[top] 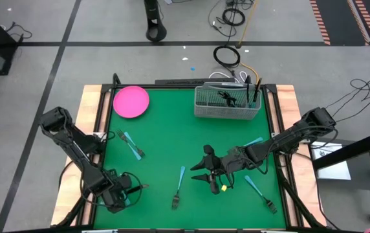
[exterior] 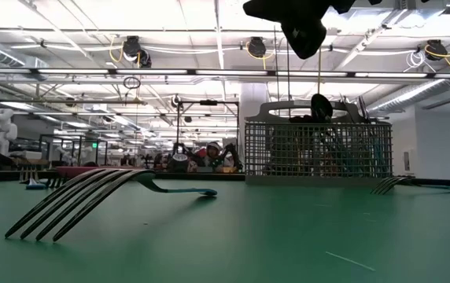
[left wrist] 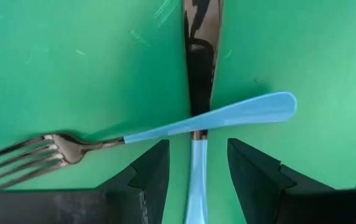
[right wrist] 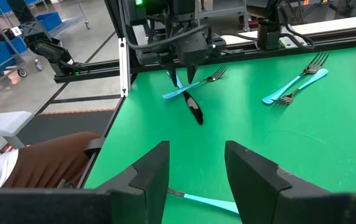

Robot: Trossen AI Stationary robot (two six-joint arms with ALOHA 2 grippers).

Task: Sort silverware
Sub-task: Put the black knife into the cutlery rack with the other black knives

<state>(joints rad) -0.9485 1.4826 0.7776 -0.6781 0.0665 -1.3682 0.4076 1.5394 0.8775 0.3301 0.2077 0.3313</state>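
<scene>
A knife (left wrist: 198, 68) with a dark blade and light blue handle lies on the green mat. A blue-handled fork (left wrist: 165, 127) rests crosswise on it. My left gripper (left wrist: 196, 171) points down, open, with one finger on each side of the knife's handle (left wrist: 196, 186) and touching nothing. The right wrist view shows it (right wrist: 184, 78) over the crossed pair (right wrist: 187, 96) at the table's near left corner. My right gripper (right wrist: 196, 168) hovers open above mid-table (top: 202, 171). A fork handle (right wrist: 206, 201) lies under it.
Two forks (top: 130, 144) lie left of centre, one fork (top: 178, 186) lies near the front edge, and another (top: 262, 194) is at the right. The wire basket (top: 229, 102) and pink plate (top: 131, 101) stand at the back. A person's leg (right wrist: 47, 155) shows beyond the table's edge.
</scene>
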